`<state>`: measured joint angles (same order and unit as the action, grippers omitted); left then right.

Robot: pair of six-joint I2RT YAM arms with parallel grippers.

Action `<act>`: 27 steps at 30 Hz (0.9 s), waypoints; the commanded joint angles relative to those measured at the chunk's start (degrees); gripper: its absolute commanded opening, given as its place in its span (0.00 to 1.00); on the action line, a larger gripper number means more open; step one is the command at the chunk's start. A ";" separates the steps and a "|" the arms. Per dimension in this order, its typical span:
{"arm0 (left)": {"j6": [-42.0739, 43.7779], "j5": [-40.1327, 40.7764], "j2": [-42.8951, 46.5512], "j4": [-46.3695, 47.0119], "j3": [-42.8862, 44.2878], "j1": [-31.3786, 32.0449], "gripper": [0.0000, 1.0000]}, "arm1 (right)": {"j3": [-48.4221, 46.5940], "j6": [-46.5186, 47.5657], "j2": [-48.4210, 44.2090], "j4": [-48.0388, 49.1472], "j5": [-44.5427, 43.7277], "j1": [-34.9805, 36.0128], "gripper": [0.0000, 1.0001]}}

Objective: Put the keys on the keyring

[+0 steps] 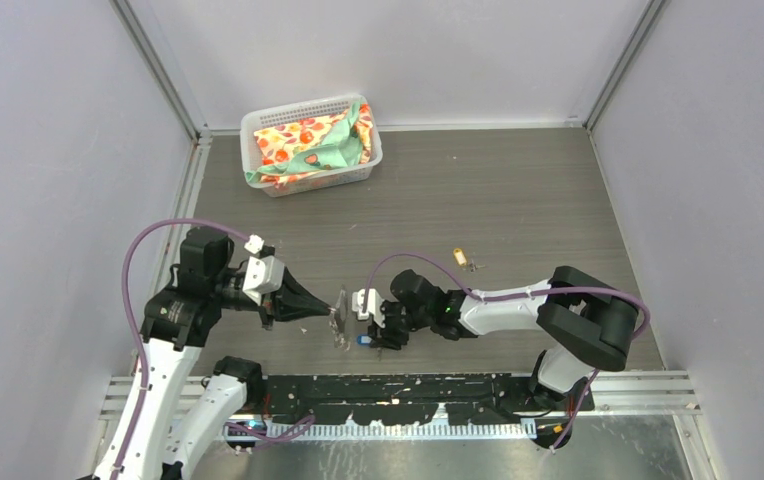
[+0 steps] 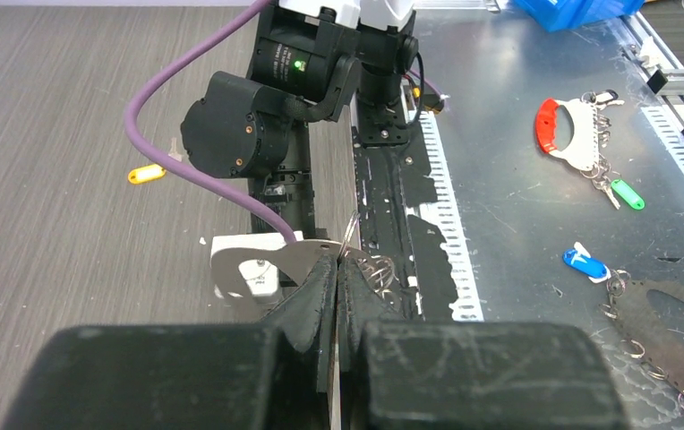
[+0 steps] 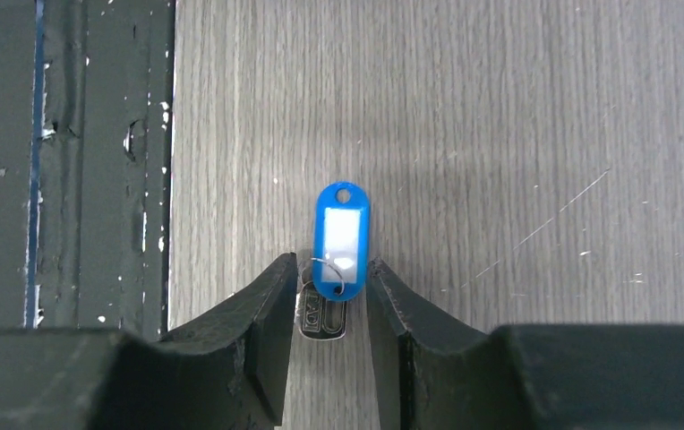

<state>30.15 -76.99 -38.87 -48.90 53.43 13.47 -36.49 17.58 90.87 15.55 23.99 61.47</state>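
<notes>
A: Step in hand?

B: Picking up the first key, I'd say. The right gripper (image 3: pixel 328 291) is low over the blue key (image 3: pixel 342 237), which lies flat on the table (image 3: pixel 500 134) just past the black strip at the near edge. The jaws are partly spread, one on each side of the blue head. There's a sliver of gap on one side, so I judge it's not pinched yet.

A: Other arm?

B: The left gripper (image 2: pixel 336 278) is pressed together on the keyring (image 2: pixel 267 262) and holds it out, just beside the right gripper. The keyring is clear of the table.

A: Poses, quick.

B: The left forearm reaches toward centre with its gripper pointing at the right one. The right arm has its elbow out to its own side, and the forearm runs back toward centre with the wrist tipped down at the wood. In the top view the two tools are nearly nose to nose.

A: Next move?

B: My guess is squeeze on the blue head, lift, and carry it to the keyring. That needs a clean grip, since the key is thin, lies flat and could skid. After that, the key's little wire loop has to line up finely with the ring.

A: Further back?

B: The yellow key (image 1: pixel 461 258) lies on the table, well apart from both grippers, not yet handled. At the far edge there's a basket (image 1: pixel 320 181) holding a patterned cloth (image 1: pixel 308 140). It looks irrelevant to the task.
</notes>
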 commanded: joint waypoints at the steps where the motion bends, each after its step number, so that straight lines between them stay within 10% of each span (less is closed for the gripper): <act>1: -0.77 -0.53 0.64 2.47 -0.41 -0.20 0.00 | -0.69 0.62 -0.46 -1.43 1.75 -0.20 0.39; 8: -1.03 -0.10 1.12 2.63 -0.43 -0.20 0.00 | -0.51 0.04 1.43 -0.82 1.23 -0.14 0.35; 15: -1.14 0.59 1.12 2.41 -0.43 -0.20 0.00 | 0.63 -2.95 2.34 4.02 -1.18 -0.13 0.02; 27: -2.05 -0.31 0.84 4.20 -1.32 -0.20 0.00 | 9.87 -11.26 -14.80 14.30 -11.98 -0.16 0.01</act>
<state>28.93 -75.70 -38.13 -47.92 52.29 13.47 -28.12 10.28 83.55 24.12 16.23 61.39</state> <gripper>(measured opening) 0.009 0.026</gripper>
